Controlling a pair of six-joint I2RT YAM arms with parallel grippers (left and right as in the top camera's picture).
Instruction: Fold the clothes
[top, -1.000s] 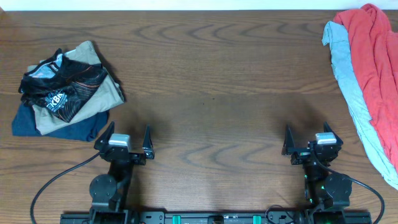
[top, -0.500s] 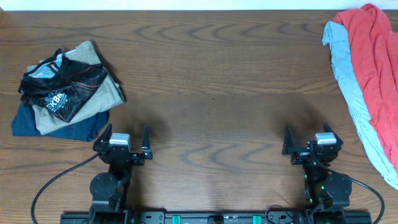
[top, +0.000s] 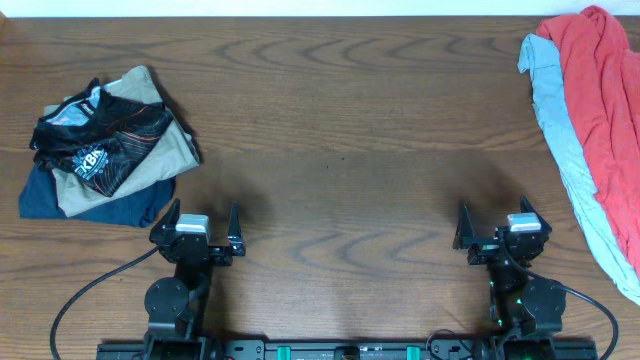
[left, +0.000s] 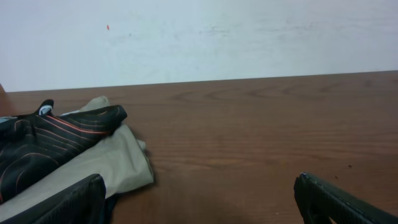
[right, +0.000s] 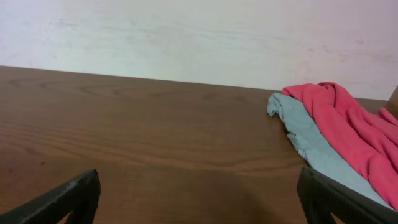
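The black jersey (top: 100, 140) with copper-orange lines and white logos lies crumpled on top of a pile at the table's left. It also shows at the left of the left wrist view (left: 46, 140). My left gripper (top: 202, 222) is open and empty near the front edge, just right of and nearer than the pile. In its own view the left gripper (left: 199, 202) has bare table and a corner of the pile between the fingers. My right gripper (top: 493, 225) is open and empty at the front right; the right gripper (right: 199, 199) shows only table between its fingers.
Khaki-beige trousers (top: 165, 145) lie under the jersey, over a navy garment (top: 120, 205). A red garment (top: 600, 75) on a pale grey one (top: 565, 140) lies at the far right, seen too in the right wrist view (right: 348, 130). A white wall stands behind the table.
The left gripper shifted very slightly toward the front edge. Nothing else has moved.
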